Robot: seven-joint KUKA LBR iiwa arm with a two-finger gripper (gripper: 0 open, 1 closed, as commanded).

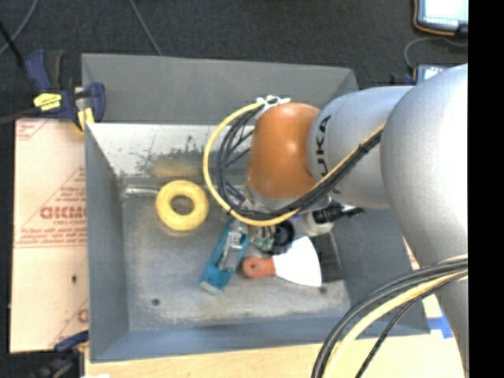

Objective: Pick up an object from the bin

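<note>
Gripper (235,246) low over mid-bin (106,211), at upper end of blue oblong object (213,274) lying tilted on floor. Claw state: cannot tell. Orange-red piece (256,268), white wedge (303,266) just beside; yellow ring (183,205) nearby.

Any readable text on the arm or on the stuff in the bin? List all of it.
"UKA": black letters running down the silver arm link, beside the orange cover; anything before the U is hidden.
No readable text on the yellow ring, the blue object, the orange piece or the white piece in the bin.
</note>
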